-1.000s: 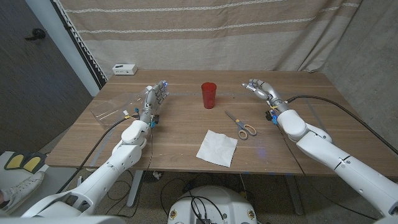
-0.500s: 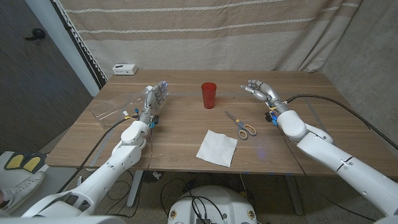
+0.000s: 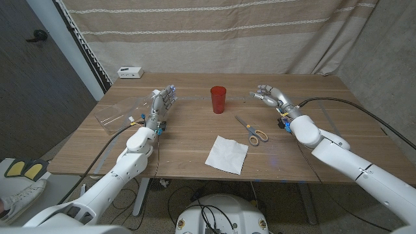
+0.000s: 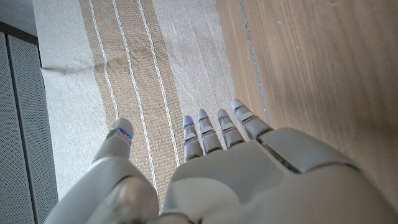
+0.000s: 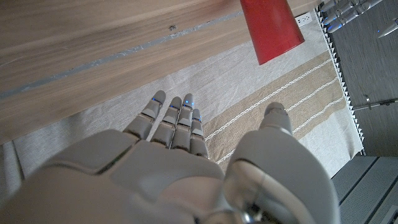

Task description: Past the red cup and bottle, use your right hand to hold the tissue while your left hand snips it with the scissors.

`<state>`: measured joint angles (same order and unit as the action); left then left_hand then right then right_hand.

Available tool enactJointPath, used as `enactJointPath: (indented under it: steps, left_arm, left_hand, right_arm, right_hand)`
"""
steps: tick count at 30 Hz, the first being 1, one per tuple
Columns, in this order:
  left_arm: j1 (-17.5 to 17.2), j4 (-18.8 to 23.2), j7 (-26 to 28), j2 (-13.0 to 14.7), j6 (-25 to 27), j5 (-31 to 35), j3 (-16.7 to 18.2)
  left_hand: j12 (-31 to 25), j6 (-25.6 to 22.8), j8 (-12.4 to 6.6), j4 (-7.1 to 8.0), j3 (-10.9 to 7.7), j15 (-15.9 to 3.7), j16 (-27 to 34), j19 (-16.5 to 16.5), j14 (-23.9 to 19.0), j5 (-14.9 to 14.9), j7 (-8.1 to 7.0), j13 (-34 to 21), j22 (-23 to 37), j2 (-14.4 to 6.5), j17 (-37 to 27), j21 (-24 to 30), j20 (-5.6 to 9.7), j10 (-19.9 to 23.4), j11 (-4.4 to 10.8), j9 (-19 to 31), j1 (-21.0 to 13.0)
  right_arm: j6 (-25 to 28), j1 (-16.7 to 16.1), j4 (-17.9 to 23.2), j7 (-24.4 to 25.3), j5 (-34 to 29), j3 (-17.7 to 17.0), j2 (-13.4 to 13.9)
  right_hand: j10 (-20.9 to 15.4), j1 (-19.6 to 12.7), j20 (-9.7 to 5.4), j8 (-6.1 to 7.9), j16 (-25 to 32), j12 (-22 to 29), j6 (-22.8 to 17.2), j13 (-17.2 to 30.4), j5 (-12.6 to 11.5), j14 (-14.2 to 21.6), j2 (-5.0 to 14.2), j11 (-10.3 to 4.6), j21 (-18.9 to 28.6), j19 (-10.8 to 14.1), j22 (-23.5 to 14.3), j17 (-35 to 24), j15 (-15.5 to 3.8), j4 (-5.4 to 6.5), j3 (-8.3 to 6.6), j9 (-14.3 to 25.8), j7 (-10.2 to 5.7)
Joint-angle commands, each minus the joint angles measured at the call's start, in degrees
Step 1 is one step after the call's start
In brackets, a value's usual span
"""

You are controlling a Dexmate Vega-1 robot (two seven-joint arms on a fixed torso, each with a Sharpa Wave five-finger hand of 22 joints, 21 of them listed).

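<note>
A red cup (image 3: 218,99) stands upright toward the table's (image 3: 188,140) far edge, about midway along it, between the two hands and beyond the scissors (image 3: 251,130) and the tissue (image 3: 227,154); I can't make out a bottle. A small white box (image 3: 130,72) sits at the far left corner, and a clear plastic sheet (image 3: 118,111) lies along the left edge just beside the left hand (image 3: 163,102). A striped curtain (image 3: 214,32) hangs behind the far edge. The tissue lies flat near the near edge, a little right of the middle, turned so one corner points at the near edge. The scissors lie just beyond its far right corner, apart from it, their long axis slanting: blades toward the cup, yellow handles toward the near right. Nothing lies between the scissors and either hand. The left hand is held up near the left edge with fingers straight, close together and holding nothing. The right hand (image 3: 268,94) hovers toward the far right, beyond the scissors, fingers loosely curled around nothing.
</note>
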<state>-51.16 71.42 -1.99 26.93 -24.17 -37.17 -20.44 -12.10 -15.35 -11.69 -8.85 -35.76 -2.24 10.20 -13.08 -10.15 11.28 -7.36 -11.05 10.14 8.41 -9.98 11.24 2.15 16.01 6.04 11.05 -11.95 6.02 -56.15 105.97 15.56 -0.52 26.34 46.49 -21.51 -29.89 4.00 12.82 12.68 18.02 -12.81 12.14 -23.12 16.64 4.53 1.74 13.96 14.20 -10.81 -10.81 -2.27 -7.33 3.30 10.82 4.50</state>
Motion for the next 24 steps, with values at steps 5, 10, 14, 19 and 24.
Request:
enactJointPath:
  steps: [5, 10, 14, 19, 24]
  left_arm:
    - [-1.09, 1.9, 1.38, 0.4, 0.11, 0.55, 0.18]
    - [-1.1, 2.0, 1.46, 0.35, -0.03, 0.78, 0.06]
    - [-1.49, 2.77, 1.96, 0.55, 0.14, 0.94, 0.13]
    - [-1.33, 2.29, 2.01, 0.38, -0.15, 1.16, 0.06]
    - [-1.42, 2.22, 2.02, 0.18, -0.61, 1.26, 0.02]
  left_hand:
    - [-0.2, -0.46, -0.3, -0.02, 0.24, -6.21, 0.42, 0.11, 0.13, 0.24, -0.1, -0.28, 0.13, -0.02, -0.15, 0.11, 5.53, 0.41, -0.09, 0.22, -0.7]
    - [-0.22, -0.69, -0.37, -0.01, 0.26, -6.2, 0.41, 0.1, 0.12, 0.25, 0.15, -0.28, 0.13, -0.05, -0.15, 0.11, 5.52, 0.5, -0.14, 0.22, -0.75]
    - [-0.23, -0.8, -0.39, -0.01, 0.27, -6.22, 0.42, 0.13, 0.1, 0.25, 0.05, -0.28, 0.13, -0.06, -0.15, 0.1, 5.49, 0.53, 0.05, 0.22, -0.77]
    - [-0.21, -0.78, -0.35, -0.01, 0.3, -6.27, 0.42, 0.12, 0.09, 0.26, 0.17, -0.28, 0.13, -0.08, -0.15, 0.11, 5.53, 0.52, 0.17, 0.22, -0.81]
    - [-0.23, -0.76, -0.32, -0.01, 0.32, -6.23, 0.42, 0.11, 0.08, 0.26, 0.14, -0.28, 0.13, -0.09, -0.15, 0.12, 5.51, 0.57, 0.13, 0.22, -0.84]
  right_arm:
    - [2.27, -0.62, 2.9, -1.37, -2.14, 0.08, 2.14]
    - [3.11, -1.1, 3.88, -1.69, -2.63, -0.03, 2.83]
    - [3.72, -1.66, 4.79, -2.01, -2.5, -0.43, 3.41]
    - [4.22, -2.22, 5.56, -2.24, -2.44, -0.7, 3.87]
    - [4.29, -2.67, 6.13, -2.52, -2.34, -0.85, 4.24]
  right_hand:
    - [0.26, -0.8, 0.47, -0.29, 0.03, 0.17, -0.25, 0.57, -0.39, 0.47, -0.05, 0.05, -0.14, 0.16, -0.16, -0.32, -1.72, -0.01, 0.24, 0.18, 0.4]
    - [0.17, -0.86, 0.43, -0.35, 0.3, 0.27, -0.28, 0.75, -0.41, 1.23, 0.01, 0.15, -0.17, 0.28, -0.18, -0.4, -1.86, 0.03, 0.27, 0.19, 0.4]
    - [0.08, -0.75, 0.87, -0.39, 1.03, 0.39, -0.41, 1.0, -0.47, 2.59, 0.45, 0.26, -0.14, 0.54, -0.25, -0.9, -2.79, 0.29, 0.24, 0.2, 0.42]
    - [0.27, -0.69, 1.15, -0.44, 1.18, 0.34, -0.36, 1.1, -0.48, 2.67, 0.58, 0.27, -0.02, 0.91, -0.3, -1.15, -2.7, 0.39, 0.26, 0.21, 0.46]
    - [0.95, -0.65, 0.53, -0.64, 1.53, 0.11, -0.02, 1.32, -0.48, 2.84, 0.7, 0.55, 0.65, 2.68, -0.46, -1.69, -2.45, 0.5, 0.34, 0.21, 0.49]
